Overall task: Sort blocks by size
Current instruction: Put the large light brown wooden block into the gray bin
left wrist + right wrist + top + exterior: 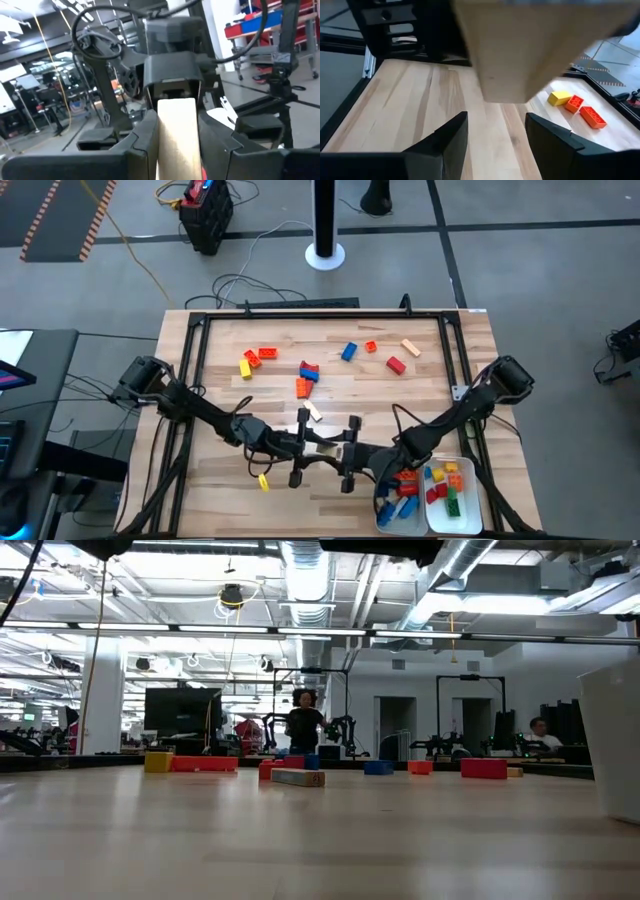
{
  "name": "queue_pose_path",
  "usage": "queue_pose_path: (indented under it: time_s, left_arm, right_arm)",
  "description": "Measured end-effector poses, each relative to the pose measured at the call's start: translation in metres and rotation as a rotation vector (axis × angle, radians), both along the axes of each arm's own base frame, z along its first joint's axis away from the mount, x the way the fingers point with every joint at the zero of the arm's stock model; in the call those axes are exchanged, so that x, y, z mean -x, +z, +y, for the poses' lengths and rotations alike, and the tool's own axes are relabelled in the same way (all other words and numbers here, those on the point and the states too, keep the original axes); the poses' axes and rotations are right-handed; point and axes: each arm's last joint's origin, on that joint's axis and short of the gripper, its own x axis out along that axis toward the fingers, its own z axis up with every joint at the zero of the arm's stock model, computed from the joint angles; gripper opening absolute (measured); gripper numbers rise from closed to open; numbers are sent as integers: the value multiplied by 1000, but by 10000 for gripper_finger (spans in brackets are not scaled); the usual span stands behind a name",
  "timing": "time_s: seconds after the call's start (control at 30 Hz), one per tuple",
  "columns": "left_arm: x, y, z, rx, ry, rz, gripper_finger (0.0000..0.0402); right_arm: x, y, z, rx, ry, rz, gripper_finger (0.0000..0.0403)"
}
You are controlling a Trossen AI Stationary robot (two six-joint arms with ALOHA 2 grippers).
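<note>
Held brick: a tan block (176,135) is between the fingers of the left hand (300,448), above the near middle of the worktop (220,385).
Right hand (348,452): faces the left hand close by, fingers apart with nothing between them; the tan block hangs just before it.
Long axis: runs level out of the left fingers toward the right hand.
Loose blocks (306,372): scattered on the far half.
Trays (478,515): near right corner, holding sorted bricks.
Room: open workshop hall.
</note>
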Motion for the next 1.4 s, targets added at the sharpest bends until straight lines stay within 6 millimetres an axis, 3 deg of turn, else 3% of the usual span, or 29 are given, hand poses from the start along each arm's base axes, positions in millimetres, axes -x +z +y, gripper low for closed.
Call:
queue_pose_path:
  time_s: [0.73, 1.07, 1.2, 1.4]
  left_arm:
    - [-1, -1, -1, -3, -13, 0, 99]
    - [-1, -3, -1, 6, -10, 16, 102]
    - [-2, -6, 1, 32, 35, 61, 127]
    - [1, -3, 5, 35, 91, 109, 207]
  right_arm:
    - [1, 15, 11, 20, 109, -117, 221]
    - [1, 15, 10, 46, 104, -114, 132]
    - [1, 13, 9, 46, 101, -90, 132]
    - [16, 18, 6, 37, 64, 11, 132]
